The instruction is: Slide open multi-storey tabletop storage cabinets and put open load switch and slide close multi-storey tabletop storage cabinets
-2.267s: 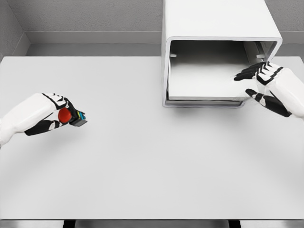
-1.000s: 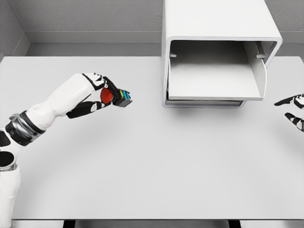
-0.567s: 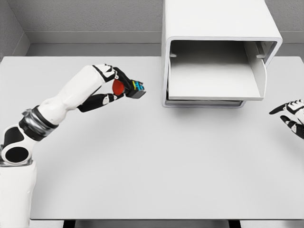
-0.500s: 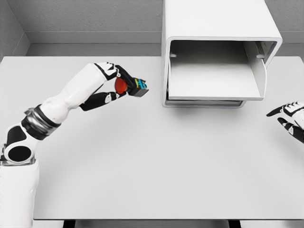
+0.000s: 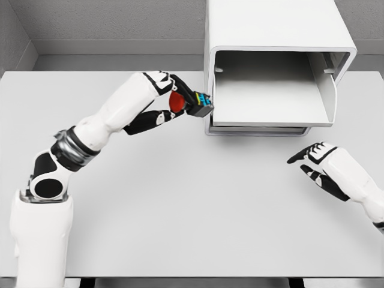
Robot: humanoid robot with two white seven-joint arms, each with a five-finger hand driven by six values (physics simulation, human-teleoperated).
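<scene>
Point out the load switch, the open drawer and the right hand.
load switch point(image 5: 200, 105), head view, on its dark body
open drawer point(image 5: 264, 105), head view, on its bare floor
right hand point(image 5: 321, 161), head view, on the back of the hand

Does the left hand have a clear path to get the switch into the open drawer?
Probably yes. The left hand holds the switch at the left edge of the open drawer, whose tray looks bare. The right hand sits aside on the table.
</scene>
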